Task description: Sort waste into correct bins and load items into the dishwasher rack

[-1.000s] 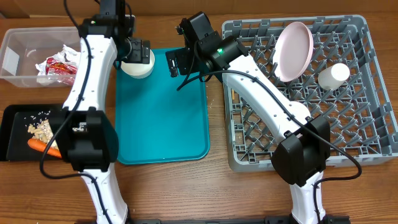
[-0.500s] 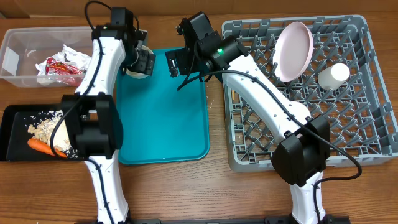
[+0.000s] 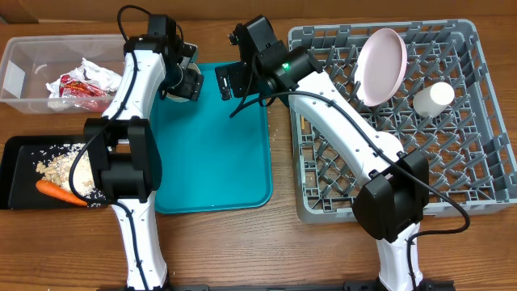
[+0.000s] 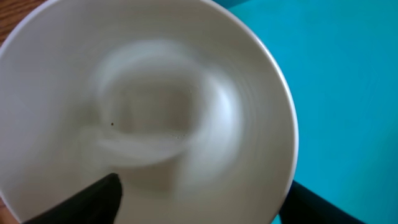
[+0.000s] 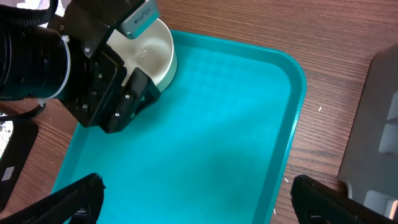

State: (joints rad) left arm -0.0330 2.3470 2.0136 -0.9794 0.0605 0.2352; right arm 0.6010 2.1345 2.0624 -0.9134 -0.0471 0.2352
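A small white bowl [image 4: 186, 93] sits at the back left corner of the teal tray [image 3: 218, 162]. My left gripper [image 4: 204, 183] is low over it and open. One finger is inside the bowl and the other is outside its right rim. In the right wrist view the bowl [image 5: 155, 53] shows partly behind the left gripper [image 5: 134, 93]. From overhead the left gripper [image 3: 187, 81] hides part of the bowl. My right gripper [image 5: 202, 205] hangs open above the teal tray, holding nothing. The grey rack [image 3: 388, 162] holds the pink-white plate [image 3: 381, 65] on edge and a white cup [image 3: 434, 97].
The clear tub [image 3: 24, 61] at the back left holds a red wrapper [image 3: 77, 85] and a white napkin [image 3: 101, 74]. The black tray [image 3: 16, 174] in front of it holds beige scraps [image 3: 55, 168] and a carrot [image 3: 56, 191]. The right arm reaches over the tray's back edge.
My left gripper has swung right and down over the bowl, which is now partly hidden under it in the overhead view. Its jaws have narrowed a little. The right arm has not moved.
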